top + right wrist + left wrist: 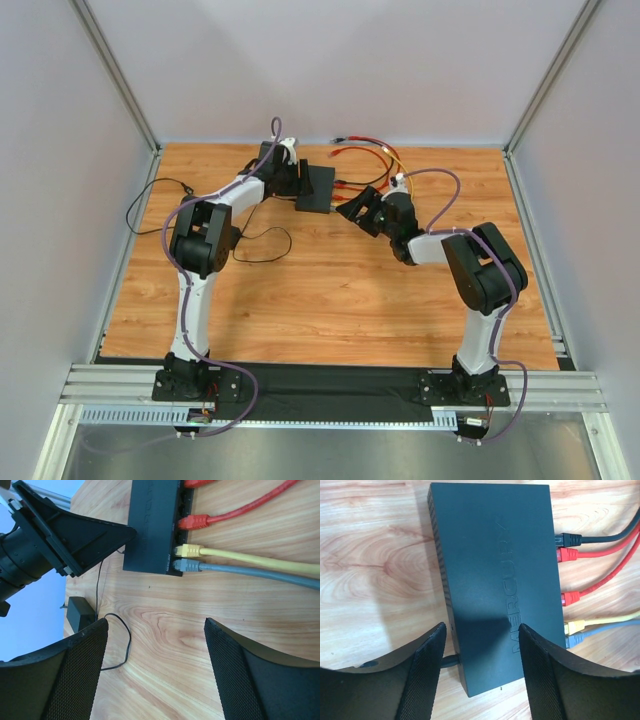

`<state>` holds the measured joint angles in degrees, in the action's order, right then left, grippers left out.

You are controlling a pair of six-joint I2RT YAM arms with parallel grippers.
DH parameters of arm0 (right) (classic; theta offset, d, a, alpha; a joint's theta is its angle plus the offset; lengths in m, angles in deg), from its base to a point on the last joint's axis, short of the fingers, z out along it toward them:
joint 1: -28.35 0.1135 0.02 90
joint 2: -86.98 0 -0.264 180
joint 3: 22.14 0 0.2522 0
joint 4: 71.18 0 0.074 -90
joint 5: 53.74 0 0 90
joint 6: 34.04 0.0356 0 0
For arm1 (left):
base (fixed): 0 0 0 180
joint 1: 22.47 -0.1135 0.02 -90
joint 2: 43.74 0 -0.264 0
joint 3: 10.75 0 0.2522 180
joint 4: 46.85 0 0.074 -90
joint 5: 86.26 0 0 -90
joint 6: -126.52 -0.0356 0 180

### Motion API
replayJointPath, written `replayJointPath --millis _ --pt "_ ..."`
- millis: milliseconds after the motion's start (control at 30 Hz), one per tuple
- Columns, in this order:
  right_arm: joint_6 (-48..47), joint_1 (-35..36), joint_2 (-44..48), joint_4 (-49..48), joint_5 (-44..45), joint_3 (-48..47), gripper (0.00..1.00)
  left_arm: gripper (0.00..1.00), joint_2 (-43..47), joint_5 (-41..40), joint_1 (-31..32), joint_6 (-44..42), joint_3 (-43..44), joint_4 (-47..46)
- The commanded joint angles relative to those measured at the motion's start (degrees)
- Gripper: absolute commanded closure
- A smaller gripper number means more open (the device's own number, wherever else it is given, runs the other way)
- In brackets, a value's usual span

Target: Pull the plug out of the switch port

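Note:
The switch [316, 187] is a flat matte-black box at the back middle of the table. In the left wrist view the switch [495, 575] has plugs along its right side: black [568, 539], red [567, 555], a second red [570, 598], yellow [575, 627] and blue [575, 640]. My left gripper [480, 672] is open, one jaw beyond the switch's left edge, the other over its top, with no contact visible. My right gripper [156, 672] is open and empty over bare wood, short of the yellow plug [189, 550] and blue plug [187, 565].
Red, yellow, blue and black cables [375, 160] fan out to the right behind the switch. A thin black power cord [262, 245] loops on the left, with a black adapter [80, 611]. The left gripper body [75, 537] sits close to the switch's left side. Grey walls surround the table.

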<state>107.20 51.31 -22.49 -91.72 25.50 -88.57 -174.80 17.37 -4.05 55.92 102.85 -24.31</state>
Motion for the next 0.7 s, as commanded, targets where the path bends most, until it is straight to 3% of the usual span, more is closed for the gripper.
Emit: replayJointPath --millis 0,667 --pt "1.93 -0.02 0.49 -3.40 3.03 0.98 0.21 0.33 0.72 2.02 0.39 1.43 -0.69 -0.69" --pt "7.29 -0.64 -1.27 -5.07 3.56 2.48 0.26 0.39 5.47 4.22 3.12 6.44 -10.00 -6.05"
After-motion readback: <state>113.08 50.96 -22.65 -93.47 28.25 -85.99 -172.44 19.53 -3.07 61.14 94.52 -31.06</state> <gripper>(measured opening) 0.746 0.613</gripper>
